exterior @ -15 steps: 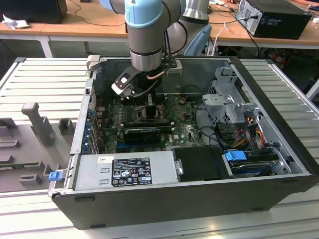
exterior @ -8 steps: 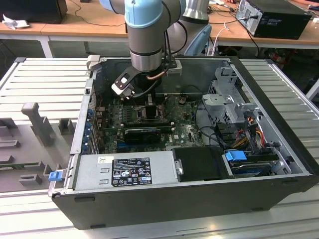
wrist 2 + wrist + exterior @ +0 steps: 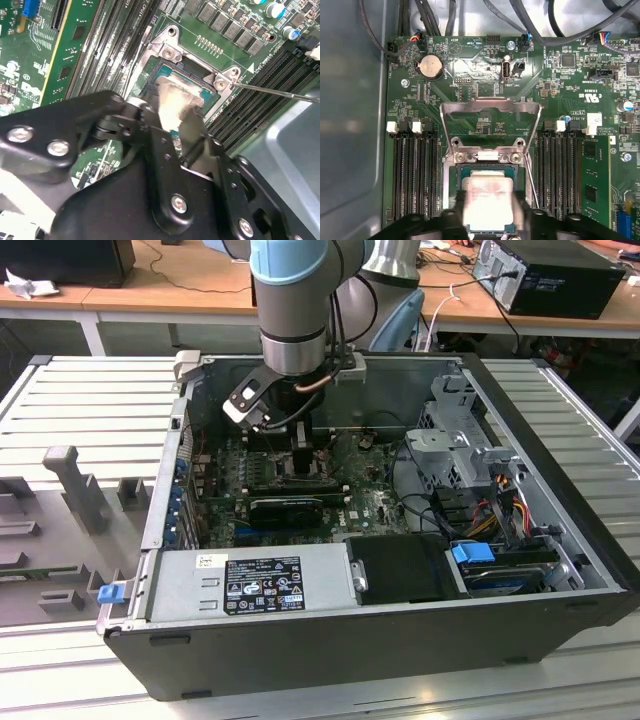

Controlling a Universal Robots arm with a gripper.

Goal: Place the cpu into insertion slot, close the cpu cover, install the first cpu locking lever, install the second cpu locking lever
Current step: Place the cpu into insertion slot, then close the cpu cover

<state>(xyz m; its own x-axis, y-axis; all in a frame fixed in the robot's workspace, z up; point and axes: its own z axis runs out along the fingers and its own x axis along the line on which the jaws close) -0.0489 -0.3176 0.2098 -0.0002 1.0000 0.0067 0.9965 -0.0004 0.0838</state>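
Holding the cpu (image 3: 488,196) clamped by two opposite edges in my gripper (image 3: 490,214), I'm looking straight down on the insertion slot (image 3: 485,171). The chip sits directly under the tool and right over the slot, edges squared to it, a thin rim of socket showing round it. Whether it's seated or just above the pins, I can't tell. Beyond the slot, the cpu cover (image 3: 490,105) stands swung open toward the coin battery (image 3: 430,66). Beside the slot, a thin locking lever (image 3: 275,91) is unlatched.
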